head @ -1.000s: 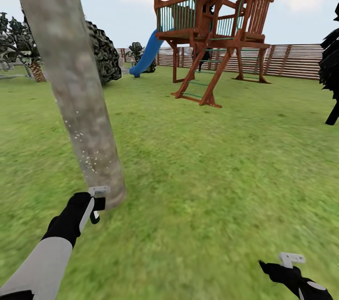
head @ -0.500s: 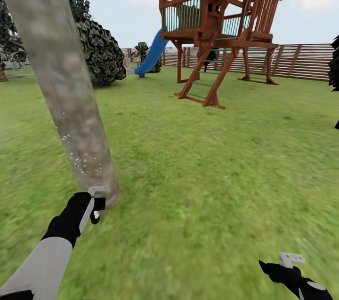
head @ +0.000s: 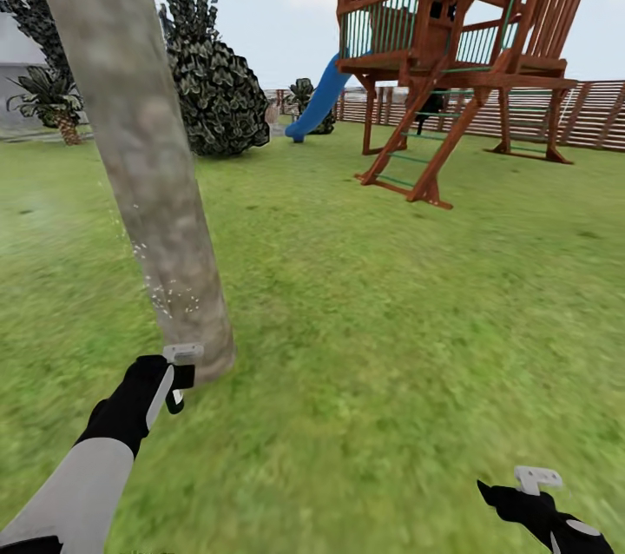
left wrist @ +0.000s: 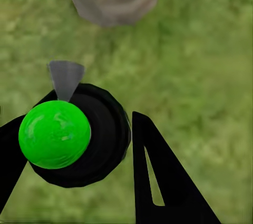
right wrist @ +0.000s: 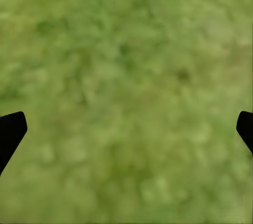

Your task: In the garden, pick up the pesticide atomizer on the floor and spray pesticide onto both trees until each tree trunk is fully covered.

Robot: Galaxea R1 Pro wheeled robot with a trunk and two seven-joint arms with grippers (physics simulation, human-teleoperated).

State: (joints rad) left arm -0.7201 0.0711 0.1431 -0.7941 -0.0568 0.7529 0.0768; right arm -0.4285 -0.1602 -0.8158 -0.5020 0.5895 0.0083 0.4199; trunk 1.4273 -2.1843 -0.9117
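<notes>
I am facing the leaning tree trunk (head: 139, 146), white pesticide (head: 169, 293) speckling its base. My left gripper (left wrist: 89, 145) is clenching the pesticide atomizer (left wrist: 74, 134); sweeping upward should cover the bare bark. My right gripper (right wrist: 126, 129) is hanging spread.

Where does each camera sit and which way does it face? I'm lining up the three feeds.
Head: high, facing forward and down over lawn, trunk and playhouse; both arms show.
Left wrist: on the left hand, facing down past the atomizer at the trunk's base.
Right wrist: on the right hand, facing down at grass.
Head and left wrist share trunk and atomizer.
</notes>
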